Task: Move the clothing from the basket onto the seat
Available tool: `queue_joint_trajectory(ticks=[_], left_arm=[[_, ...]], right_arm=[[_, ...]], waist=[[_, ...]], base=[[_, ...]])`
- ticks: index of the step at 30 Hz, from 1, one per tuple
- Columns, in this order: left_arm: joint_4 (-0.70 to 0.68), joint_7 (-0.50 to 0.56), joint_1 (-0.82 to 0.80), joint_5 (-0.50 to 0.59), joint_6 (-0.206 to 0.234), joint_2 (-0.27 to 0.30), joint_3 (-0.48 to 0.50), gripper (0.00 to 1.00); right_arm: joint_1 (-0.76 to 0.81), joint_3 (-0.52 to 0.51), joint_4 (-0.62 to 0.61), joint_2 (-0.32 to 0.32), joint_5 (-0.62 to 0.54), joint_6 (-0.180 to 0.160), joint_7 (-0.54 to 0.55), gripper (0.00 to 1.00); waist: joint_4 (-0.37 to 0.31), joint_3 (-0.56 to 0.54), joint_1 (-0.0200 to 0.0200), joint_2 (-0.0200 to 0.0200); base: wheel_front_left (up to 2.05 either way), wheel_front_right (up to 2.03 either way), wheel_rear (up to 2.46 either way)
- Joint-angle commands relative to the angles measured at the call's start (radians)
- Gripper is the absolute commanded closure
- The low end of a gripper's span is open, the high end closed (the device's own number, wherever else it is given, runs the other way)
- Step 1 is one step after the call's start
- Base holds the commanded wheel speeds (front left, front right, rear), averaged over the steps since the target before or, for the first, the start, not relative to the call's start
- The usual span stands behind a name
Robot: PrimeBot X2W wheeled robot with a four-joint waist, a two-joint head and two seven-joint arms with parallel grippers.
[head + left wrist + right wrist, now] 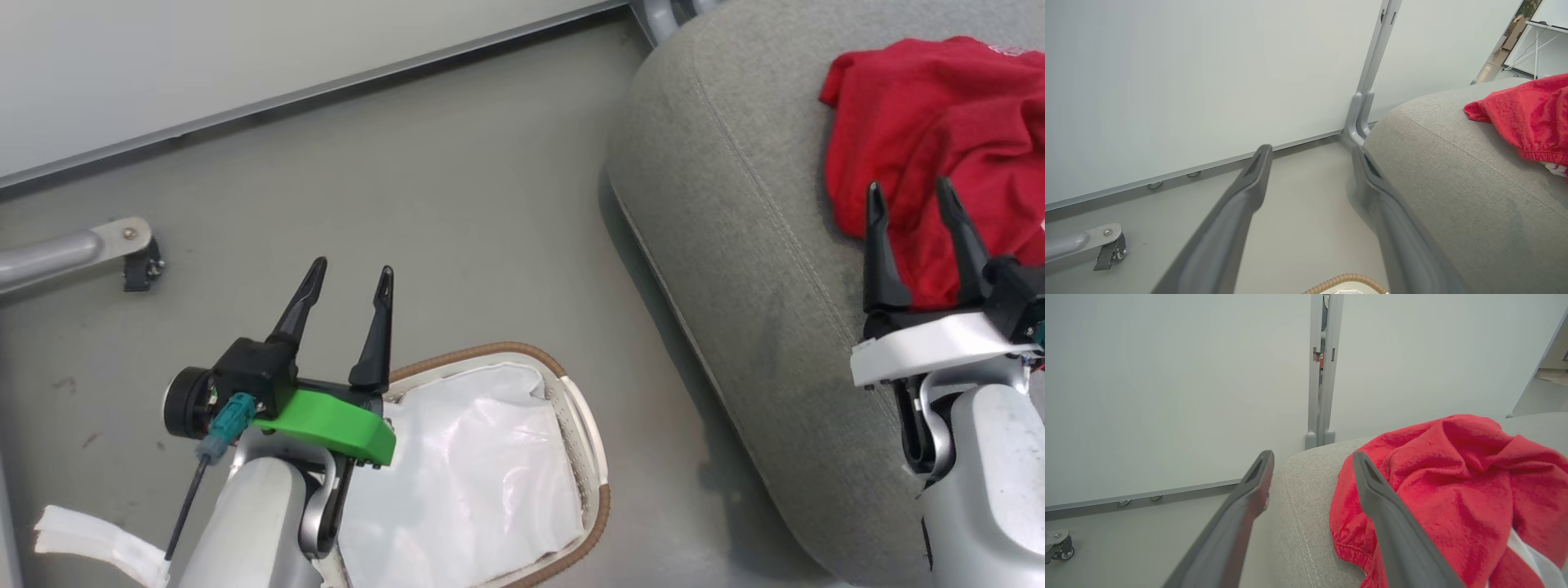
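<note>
While the wheeled robot faces a large grey woven-fabric sofa seat point(735, 212), a heap of bright red soft sports clothing point(939, 114) lies on top of the cushion, as the head camera shows. The right gripper point(910, 186) hovers at the heap's near edge, jaws spread with nothing between them. The left gripper point(353, 266), likewise spread and empty, hangs above the oval white perforated plastic basket with a tan woven rim point(602, 498) on the grey floor point(457, 204). Inside the basket only white plastic liner point(473, 457) shows. The left arm hides one end, so the transfer looks finished or nearly so.

From the left wrist, parted jaws frame floor and a pale wall panel point(1188, 81), with the seat and red cloth to one side.

From the right wrist, the clothing rests on the seat just past the parted jaws, with a white strip at its lower edge. A fleck of white print on the red is too small to read, and no brand or label is legible.
</note>
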Motion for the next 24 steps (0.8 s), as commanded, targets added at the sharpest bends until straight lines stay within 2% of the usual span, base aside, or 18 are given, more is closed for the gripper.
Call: queue_joint_trajectory(ticks=[1, 7, 15, 24], left_arm=[[0.009, 0.001, 0.029, 0.014, -0.003, -0.007, 0.027, 0.00], [0.025, 0.001, 0.097, 0.049, 0.005, -0.030, 0.147, 0.00], [0.027, 0.001, 0.189, 0.092, 0.012, -0.046, 0.264, 0.00], [0.016, 0.001, 0.271, 0.070, -0.001, -0.052, 0.309, 0.00]], right_arm=[[0.026, 0.012, -0.006, -0.002, 0.008, -0.001, -0.002, 0.00], [0.086, 0.079, 0.006, 0.006, 0.027, -0.001, -0.002, 0.00], [0.147, 0.134, 0.026, 0.023, 0.043, -0.001, -0.002, 0.00], [0.209, 0.166, 0.042, 0.035, 0.043, -0.001, -0.002, 0.00]], waist=[[0.089, -0.080, 0.0000, 0.0000], [0.145, -0.136, 0.0000, 0.0000], [0.184, -0.189, 0.0000, 0.0000], [0.201, -0.223, 0.0000, 0.0000]], base=[[0.00, 0.00, 0.00], [0.00, 0.00, 0.00], [0.00, 0.00, 0.00], [0.00, 0.00, 0.00]])
